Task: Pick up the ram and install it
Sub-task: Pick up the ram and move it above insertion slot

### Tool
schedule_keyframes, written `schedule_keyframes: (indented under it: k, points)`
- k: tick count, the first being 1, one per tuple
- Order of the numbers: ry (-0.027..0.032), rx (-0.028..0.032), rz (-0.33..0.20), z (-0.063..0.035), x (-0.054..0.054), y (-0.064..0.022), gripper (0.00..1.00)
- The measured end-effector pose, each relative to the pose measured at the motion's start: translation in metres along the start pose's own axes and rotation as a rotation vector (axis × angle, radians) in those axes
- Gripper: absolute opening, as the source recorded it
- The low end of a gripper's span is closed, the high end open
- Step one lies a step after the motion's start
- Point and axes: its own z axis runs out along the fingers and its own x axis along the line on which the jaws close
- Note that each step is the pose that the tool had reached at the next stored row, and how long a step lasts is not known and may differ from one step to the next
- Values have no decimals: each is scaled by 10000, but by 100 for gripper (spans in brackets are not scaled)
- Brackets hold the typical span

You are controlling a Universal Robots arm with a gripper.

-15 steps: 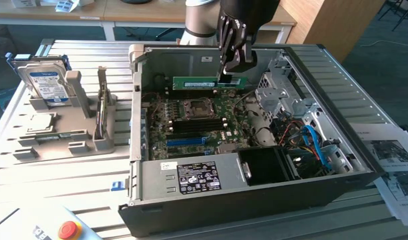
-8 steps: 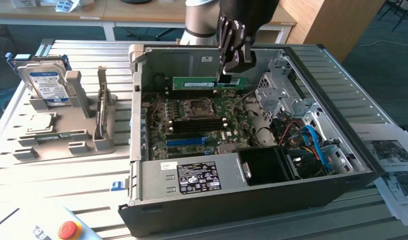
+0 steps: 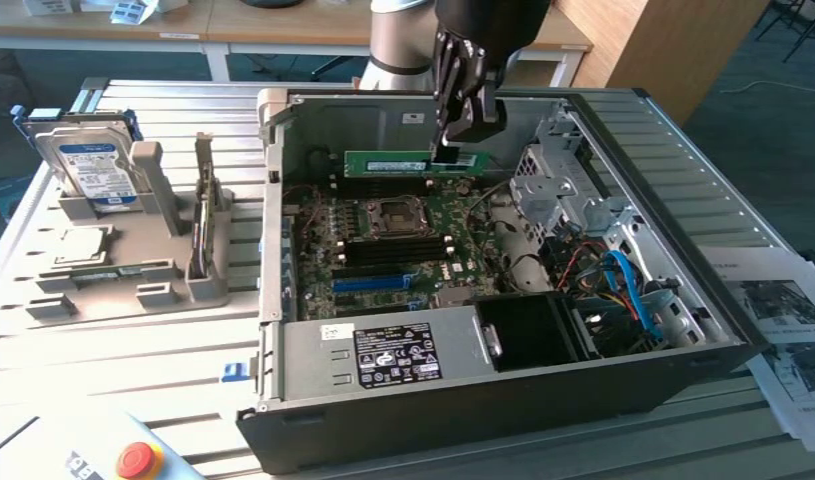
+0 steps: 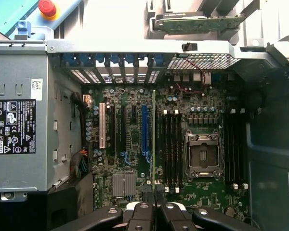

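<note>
Jaws pinch the ram (image 3: 394,161) edge-on, hanging clear above the motherboard (image 3: 450,222) inside the open case (image 3: 514,410).

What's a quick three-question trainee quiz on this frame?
1. True or false: the tool is shut on the ram.
2. The ram is: A) seated in a slot; B) held over the motherboard inside the case; C) outside the case.
3. On which side of the exterior view does the hard drive stand?
Key: 1 true; 2 B; 3 left.
</note>
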Motion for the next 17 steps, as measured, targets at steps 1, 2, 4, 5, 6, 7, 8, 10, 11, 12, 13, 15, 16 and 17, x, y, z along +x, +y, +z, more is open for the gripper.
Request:
schedule_keyframes:
  k: [1,2,4,5,6,7,8,10,11,12,13,15,16,17]
  points:
    - [0,0,-1,0,0,0,12]
    - [1,0,-1,0,0,0,12]
    - [1,0,0,0,0,0,12]
    - [2,-1,0,-1,0,1,12]
    - [1,0,0,0,0,1,12]
    - [1,0,0,0,0,0,12]
    - [1,0,1,0,-1,0,12]
    - [2,-1,3,4,-13,2,12]
    - [1,0,2,7,-25,2,12]
    - [1,0,1,11,-37,2,12]
    - [2,-1,1,14,-50,2,12]
    - [1,0,1,21,-77,3,12]
    - [0,0,1,25,-90,3,12]
    - [1,0,1,28,-104,3,12]
